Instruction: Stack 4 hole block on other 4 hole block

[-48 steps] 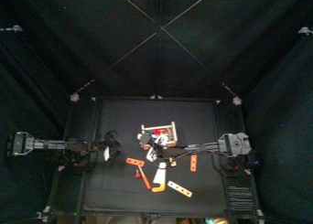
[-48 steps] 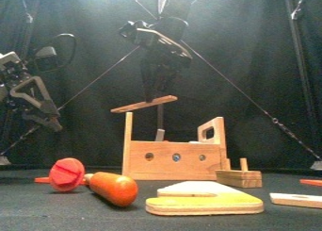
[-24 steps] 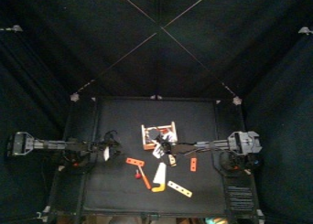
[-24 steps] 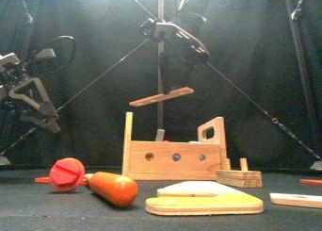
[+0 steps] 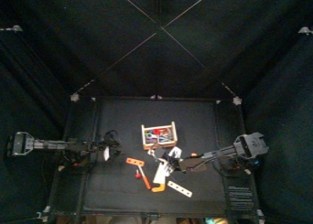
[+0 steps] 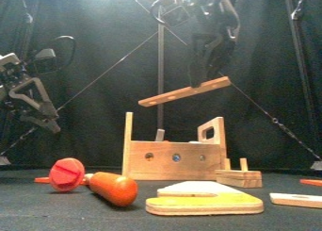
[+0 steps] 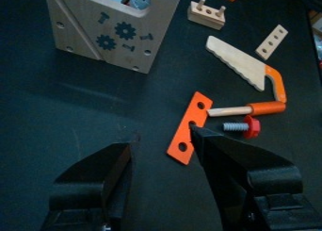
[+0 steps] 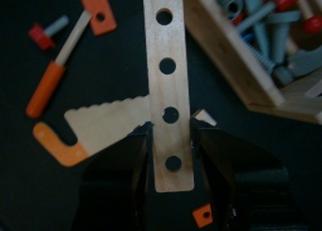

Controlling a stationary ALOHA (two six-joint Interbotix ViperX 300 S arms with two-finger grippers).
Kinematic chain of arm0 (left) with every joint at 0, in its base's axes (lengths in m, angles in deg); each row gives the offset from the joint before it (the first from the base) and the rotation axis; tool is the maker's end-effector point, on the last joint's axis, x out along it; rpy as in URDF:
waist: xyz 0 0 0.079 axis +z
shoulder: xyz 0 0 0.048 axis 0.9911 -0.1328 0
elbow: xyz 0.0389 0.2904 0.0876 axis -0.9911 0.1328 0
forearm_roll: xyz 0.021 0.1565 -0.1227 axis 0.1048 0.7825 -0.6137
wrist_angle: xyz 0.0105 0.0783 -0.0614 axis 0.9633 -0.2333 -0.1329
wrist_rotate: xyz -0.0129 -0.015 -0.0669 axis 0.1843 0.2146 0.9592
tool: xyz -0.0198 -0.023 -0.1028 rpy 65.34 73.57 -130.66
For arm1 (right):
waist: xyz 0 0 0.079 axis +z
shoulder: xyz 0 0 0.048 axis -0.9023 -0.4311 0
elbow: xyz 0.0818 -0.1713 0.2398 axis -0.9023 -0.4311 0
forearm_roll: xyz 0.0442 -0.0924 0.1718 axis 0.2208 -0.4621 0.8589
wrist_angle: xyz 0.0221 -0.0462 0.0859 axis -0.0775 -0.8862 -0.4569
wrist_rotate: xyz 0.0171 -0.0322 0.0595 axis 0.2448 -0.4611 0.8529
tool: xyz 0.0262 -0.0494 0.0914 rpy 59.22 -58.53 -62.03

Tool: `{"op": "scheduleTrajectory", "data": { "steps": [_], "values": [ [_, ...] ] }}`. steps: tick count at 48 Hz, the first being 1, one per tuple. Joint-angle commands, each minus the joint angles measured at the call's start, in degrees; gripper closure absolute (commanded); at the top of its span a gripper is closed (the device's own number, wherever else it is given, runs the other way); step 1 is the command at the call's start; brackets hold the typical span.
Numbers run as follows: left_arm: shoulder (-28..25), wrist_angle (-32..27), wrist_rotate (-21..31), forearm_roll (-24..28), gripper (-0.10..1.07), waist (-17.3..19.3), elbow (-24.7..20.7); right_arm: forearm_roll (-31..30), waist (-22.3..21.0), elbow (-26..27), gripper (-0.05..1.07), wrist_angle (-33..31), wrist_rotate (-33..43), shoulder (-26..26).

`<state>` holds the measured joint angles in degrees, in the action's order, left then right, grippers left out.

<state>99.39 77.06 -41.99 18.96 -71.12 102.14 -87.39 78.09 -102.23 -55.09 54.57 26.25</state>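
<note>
Right gripper (image 8: 168, 150) clamped on one end of a plain wooden 4 hole block (image 8: 168, 84), holding it up in the air, tilted, well above the bench (image 5: 123, 113) and just over the wooden toolbox (image 6: 176, 152) in the front view. From the wrist view, four holes running down the strip, jaws pinching the end nearest the camera, so gripping for sure. Below it on the bench: a toy saw (image 8: 101, 122) with an orange handle, an orange-handled screwdriver (image 8: 56, 70) and a short orange strip (image 8: 96, 8). Toolbox packed with blue, red and grey bits. Left gripper (image 7: 164, 173) hanging low on its own side with jaws spread apart, nothing between them, parked above an orange 3 hole block (image 7: 189, 139) lying flat on the bench beside a small red-headed screw (image 7: 246, 117). Up front at bench height: a red screw (image 6: 66, 173), an orange handle (image 6: 111, 188) and a small wooden piece with pegs (image 6: 239, 175) just beside the toolbox.
</note>
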Motion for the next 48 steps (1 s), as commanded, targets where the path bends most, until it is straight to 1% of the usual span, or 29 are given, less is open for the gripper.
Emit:
{"op": "scheduleTrajectory", "data": {
  "steps": [1,7,11,17,22,31,38,42,48],
  "values": [
    [-0.09,0.26,-0.09,-0.18,0.12,0.09,-0.97,1.05,3.60,-0.88,0.60,0.35,0.18,2.37],
    [-0.09,0.26,-0.09,-0.44,0.12,0.09,-1.05,2.55,7.03,-2.90,0.60,1.14,1.49,2.90],
    [-0.09,0.26,-0.09,-0.53,0.12,0.09,-1.05,2.20,8.88,-5.10,0.60,2.11,6.06,3.96],
    [-0.09,0.26,-0.09,-0.79,0.12,0.09,-1.14,-0.44,11.43,-8.88,0.61,4.22,12.04,6.33],
    [-0.09,0.26,-0.09,-0.79,0.12,0.09,-1.14,-2.46,13.36,-12.83,0.61,7.56,17.49,8.17],
    [-0.09,0.26,-0.09,-0.88,0.12,0.09,-1.23,-3.43,16.44,-19.69,0.61,14.68,26.89,10.63],
    [-0.09,0.26,-0.09,-0.79,0.12,0.09,-1.23,-4.75,19.51,-21.71,0.61,16.88,31.73,10.55],
    [-0.09,0.26,-0.09,-0.88,0.12,0.09,-1.32,-5.45,21.18,-21.80,0.61,16.61,33.05,10.02],
    [-0.09,0.26,-0.09,-0.88,0.12,0.09,-1.32,-4.83,23.64,-21.80,0.61,15.38,35.51,8.61]
  ]
}}
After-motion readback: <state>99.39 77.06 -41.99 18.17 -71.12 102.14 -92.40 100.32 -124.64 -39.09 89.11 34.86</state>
